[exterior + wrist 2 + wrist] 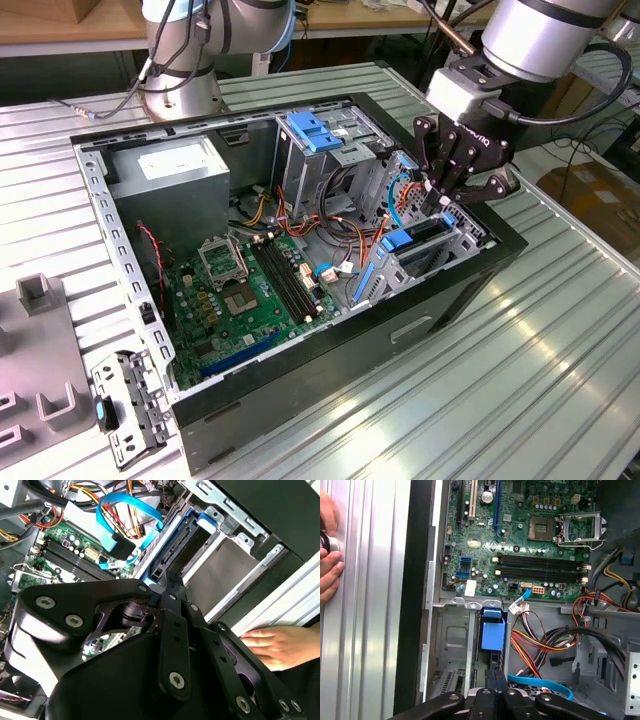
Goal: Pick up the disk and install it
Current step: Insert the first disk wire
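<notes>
The disk [415, 238] stands on edge in the drive bay at the corner of the open computer case [300, 400] on the exterior view's right. Blue carrier rails run along it. In the second wrist view the disk [170, 550] shows a dark side with a blue rail beside it. In the first wrist view the disk [492, 635] shows its blue end. My gripper [441, 200] hangs right over the disk's upper end. Its black fingers are shut together, and their tips touch or nearly touch that end in both wrist views: the gripper [170, 582], the gripper [496, 672].
Inside the case are the green motherboard [250, 290], a grey power supply [165, 175], a drive cage with a blue latch [315, 130] and loose cables [545, 645]. A person's hand [280, 645] rests on the ribbed table beside the case. A metal bracket [130, 405] lies at the exterior view's left.
</notes>
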Controlling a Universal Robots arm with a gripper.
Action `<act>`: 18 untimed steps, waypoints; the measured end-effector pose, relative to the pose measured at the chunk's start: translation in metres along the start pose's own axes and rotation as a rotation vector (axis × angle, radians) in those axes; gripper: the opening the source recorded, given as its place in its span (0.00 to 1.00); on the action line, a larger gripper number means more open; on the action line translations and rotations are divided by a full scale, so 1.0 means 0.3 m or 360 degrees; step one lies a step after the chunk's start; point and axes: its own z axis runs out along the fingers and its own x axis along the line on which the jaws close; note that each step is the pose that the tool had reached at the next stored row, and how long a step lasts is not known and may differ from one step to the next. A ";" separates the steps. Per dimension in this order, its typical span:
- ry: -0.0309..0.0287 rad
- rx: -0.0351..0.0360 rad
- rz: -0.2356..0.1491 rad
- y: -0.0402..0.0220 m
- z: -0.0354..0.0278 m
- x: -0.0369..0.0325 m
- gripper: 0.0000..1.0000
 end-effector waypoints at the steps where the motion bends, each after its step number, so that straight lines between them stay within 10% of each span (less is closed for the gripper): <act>1: 0.00001 0.0000 -0.0003 -0.004 0.000 -0.001 0.11; 18: 0.00045 -0.0001 -0.0228 -0.072 -0.025 -0.028 0.11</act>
